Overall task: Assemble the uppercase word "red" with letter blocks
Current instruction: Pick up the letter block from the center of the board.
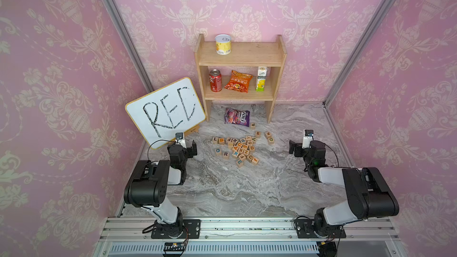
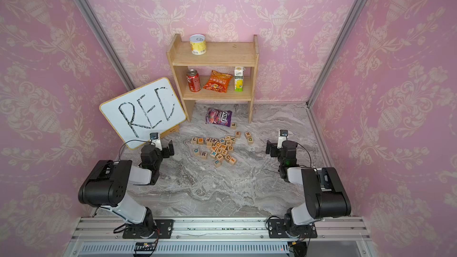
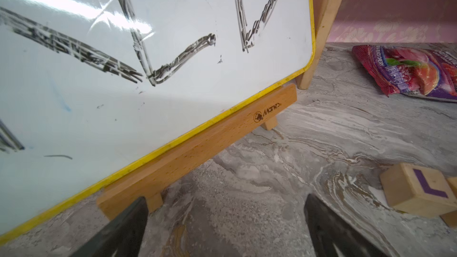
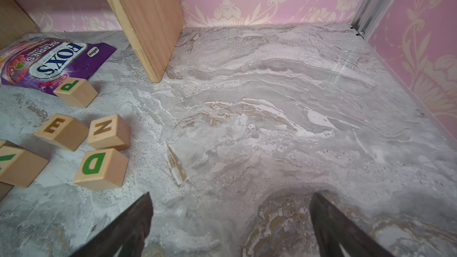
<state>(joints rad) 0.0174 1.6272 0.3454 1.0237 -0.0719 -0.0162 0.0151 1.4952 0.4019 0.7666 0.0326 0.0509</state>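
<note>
Grey marbled tabletop [image 1: 247, 189] is seen beneath everything. At the far left a whiteboard [image 1: 165, 112], marked with black letters, is propped on a wooden stand [image 3: 197, 149]. Just beside its lower corner the left gripper [image 1: 192, 148] is held, its jaws spread wide with nothing between them, as is shown in the left wrist view. Further right, a loose pile [image 1: 241, 145] of wooden letter cubes is spread mid-table. At its near left edge the R block [image 1: 225, 154] is found, purple letter up, just beside a Q cube [image 1: 217, 150]. Slightly right and nearer the robot, the E block [image 1: 239, 162], teal-lettered, is set at the pile's front tip. Further right, apart from the pile, the D block [image 1: 271, 139], green-lettered, is laid just beside an N cube [image 1: 267, 134]. At the far right the right gripper [image 1: 294, 149] is held with jaws wide apart and empty over bare marble.
</note>
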